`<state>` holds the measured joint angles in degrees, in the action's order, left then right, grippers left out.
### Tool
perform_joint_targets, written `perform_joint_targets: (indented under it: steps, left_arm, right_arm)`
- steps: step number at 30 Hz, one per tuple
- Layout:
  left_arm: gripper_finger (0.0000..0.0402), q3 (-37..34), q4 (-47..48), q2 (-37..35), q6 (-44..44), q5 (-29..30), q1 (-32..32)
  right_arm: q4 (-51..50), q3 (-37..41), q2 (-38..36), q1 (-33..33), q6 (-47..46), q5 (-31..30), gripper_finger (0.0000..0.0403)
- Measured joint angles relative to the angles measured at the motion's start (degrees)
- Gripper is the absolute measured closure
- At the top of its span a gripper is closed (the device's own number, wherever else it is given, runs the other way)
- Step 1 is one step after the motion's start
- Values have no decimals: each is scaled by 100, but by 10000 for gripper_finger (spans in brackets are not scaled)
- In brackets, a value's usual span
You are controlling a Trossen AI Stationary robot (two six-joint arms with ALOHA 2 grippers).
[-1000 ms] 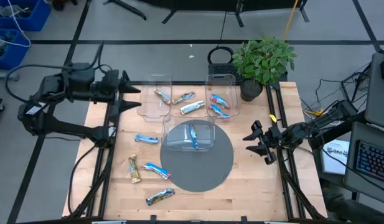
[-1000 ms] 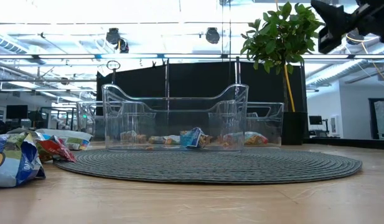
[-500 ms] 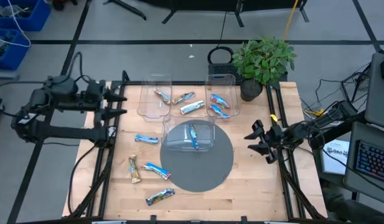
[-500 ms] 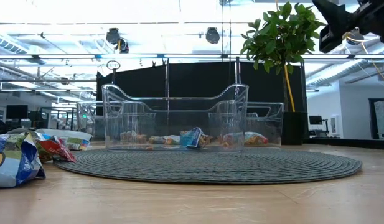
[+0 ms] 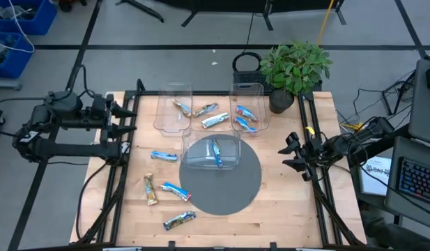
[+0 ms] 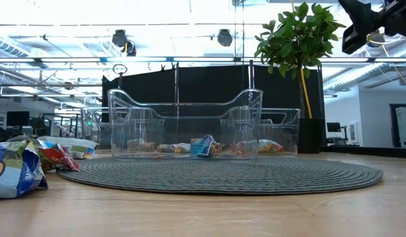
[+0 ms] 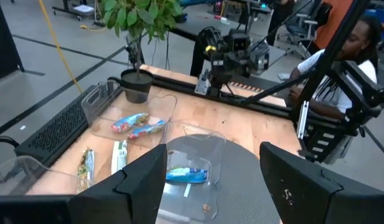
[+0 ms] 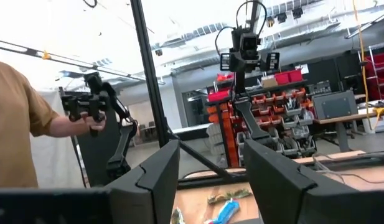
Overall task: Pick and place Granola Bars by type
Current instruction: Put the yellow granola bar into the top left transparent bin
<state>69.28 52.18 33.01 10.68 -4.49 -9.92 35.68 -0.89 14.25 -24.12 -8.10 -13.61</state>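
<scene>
No text, label, brand, number or sign can be read in any view. The foil wrappers of the granola bars point(image 5: 217, 120) carry red and white marks, and the crumpled wrapper point(image 6: 15, 172) near the low camera shows printing, but none of it is legible.

A crumpled blue wrapper point(image 6: 12, 172) is cut off by the low view's left edge.

Seen past the right end effector point(image 8: 207, 180), its two dark fingers point(image 8: 148, 177) parted, granola bars point(image 8: 226, 202) lie on the wooden surface point(image 8: 272, 208). The other arm point(image 8: 95, 109) rises beyond a black post point(image 8: 148, 74). A person's tan sleeve point(image 8: 14, 124) fills one edge; red parts bins point(image 8: 272, 102) line the workshop behind.
</scene>
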Motion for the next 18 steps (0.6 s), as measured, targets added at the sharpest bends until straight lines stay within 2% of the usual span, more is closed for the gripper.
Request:
perform_joint_targets:
  steps: [5, 12, 18]
  left_arm:
    - [142, -324, -7, -19, 108, -48, -1]
    - [146, -599, -403, -62, 214, -204, 1]
    - [143, -667, -568, -124, 236, -201, -1]
  right_arm:
    - [-680, 2, -565, 0, -18, -93, 232]
    - [-1862, 2, -1371, 1, -236, -1335, 232]
    - [-2751, 4, -1419, 2, -939, -2158, 232]
